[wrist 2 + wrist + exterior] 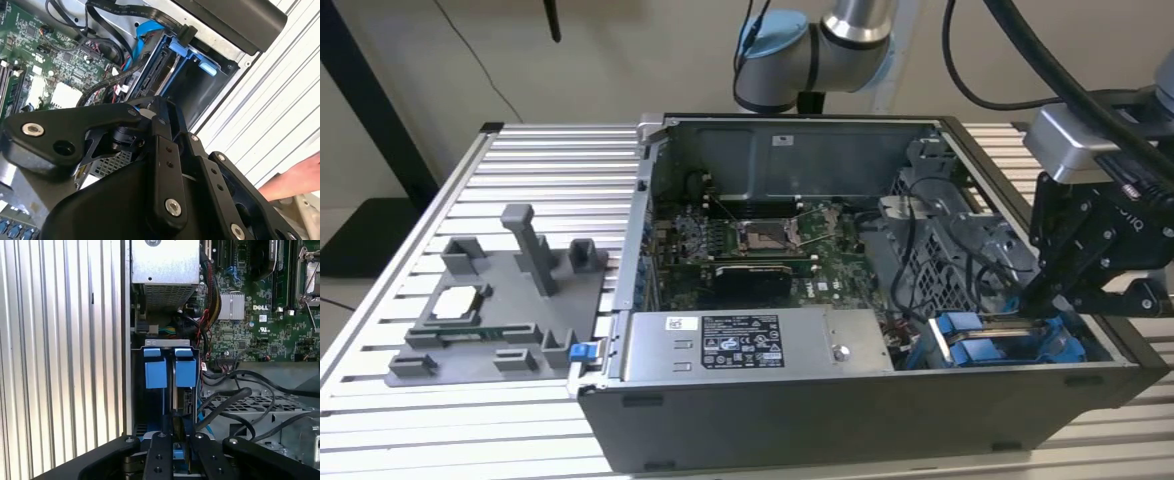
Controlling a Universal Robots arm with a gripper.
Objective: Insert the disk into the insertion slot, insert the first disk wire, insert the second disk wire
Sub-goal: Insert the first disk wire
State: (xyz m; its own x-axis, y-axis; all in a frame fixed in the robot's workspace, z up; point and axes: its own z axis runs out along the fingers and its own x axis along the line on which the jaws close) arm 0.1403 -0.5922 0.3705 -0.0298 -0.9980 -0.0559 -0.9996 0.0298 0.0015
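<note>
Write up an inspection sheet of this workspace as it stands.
Surface: slatted metal table carrying an open computer case.
Job's things: the disk, in its blue carrier, sits in the insertion slot; whether any wire is plugged in cannot be told.
Clutter: grey fixture holding a chip, at the exterior view's left.
Grippers: end effector right at the slot, close to its blue tabs.
Cables: black cables lie loose beside the slot.
Surroundings: a person's hand by the table slats.
</note>
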